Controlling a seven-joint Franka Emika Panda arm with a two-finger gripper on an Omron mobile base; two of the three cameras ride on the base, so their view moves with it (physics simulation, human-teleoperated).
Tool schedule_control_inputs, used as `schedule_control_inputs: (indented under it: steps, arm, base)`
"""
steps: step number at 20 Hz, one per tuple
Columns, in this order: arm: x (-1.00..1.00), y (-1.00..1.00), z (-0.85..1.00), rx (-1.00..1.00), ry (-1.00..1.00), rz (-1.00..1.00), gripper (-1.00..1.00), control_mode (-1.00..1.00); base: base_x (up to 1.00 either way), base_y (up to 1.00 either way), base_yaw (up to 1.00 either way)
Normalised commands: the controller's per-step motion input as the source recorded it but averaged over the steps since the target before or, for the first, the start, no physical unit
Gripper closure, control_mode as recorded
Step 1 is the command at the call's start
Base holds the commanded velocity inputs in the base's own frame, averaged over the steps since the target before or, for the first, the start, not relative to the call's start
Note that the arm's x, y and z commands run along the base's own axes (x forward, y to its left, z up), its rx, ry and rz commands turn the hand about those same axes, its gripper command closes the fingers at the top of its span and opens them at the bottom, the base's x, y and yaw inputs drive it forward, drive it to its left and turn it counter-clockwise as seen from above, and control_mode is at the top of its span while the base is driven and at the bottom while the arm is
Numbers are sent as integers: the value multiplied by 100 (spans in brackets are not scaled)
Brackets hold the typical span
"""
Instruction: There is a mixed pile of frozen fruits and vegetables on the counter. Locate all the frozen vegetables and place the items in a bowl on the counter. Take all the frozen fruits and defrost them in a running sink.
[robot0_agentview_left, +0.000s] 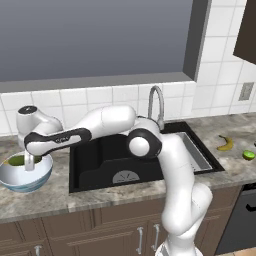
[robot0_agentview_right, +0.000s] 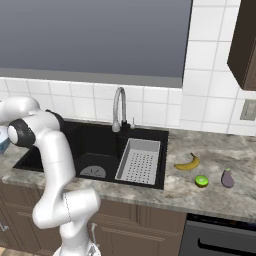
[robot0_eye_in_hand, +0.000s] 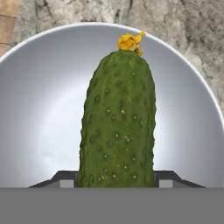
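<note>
My gripper (robot0_eye_in_hand: 116, 181) is shut on the dark green cucumber (robot0_eye_in_hand: 118, 122), which is one of the frozen vegetables. It hangs over the inside of the pale bowl (robot0_eye_in_hand: 39, 109). In the left base view the gripper (robot0_agentview_left: 29, 165) reaches down into the bowl (robot0_agentview_left: 22, 181) at the counter's left end, with the green piece (robot0_agentview_left: 17, 161) inside the rim. The banana (robot0_agentview_right: 188, 163), the lime (robot0_agentview_right: 201, 181) and the grey-purple eggplant (robot0_agentview_right: 227, 178) lie on the counter (robot0_agentview_right: 210, 200) right of the black sink (robot0_agentview_right: 95, 145).
A chrome faucet (robot0_agentview_right: 119, 110) stands behind the sink, and a grey perforated tray (robot0_agentview_right: 139, 160) sits in the basin's right side. Brown cabinets (robot0_agentview_left: 75, 230) run under the counter. A tiled wall and a window are at the back.
</note>
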Motion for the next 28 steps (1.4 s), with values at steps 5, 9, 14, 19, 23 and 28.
schedule_control_inputs:
  steps: [5,9,14,19,23,28]
  arm:
    - [-1,4,-18,0,0,0,100,-100]
    - [0,4,-10,0,0,0,100,-100]
    - [0,3,-7,0,0,0,100,-100]
    - [0,3,-9,0,0,0,100,-100]
    - [0,3,-8,0,0,0,100,-100]
    - [0,4,-7,0,0,0,100,-100]
  base:
    - [0,0,0]
    - [0,0,0]
    - [0,0,0]
    - [0,0,0]
    - [0,0,0]
    - [0,0,0]
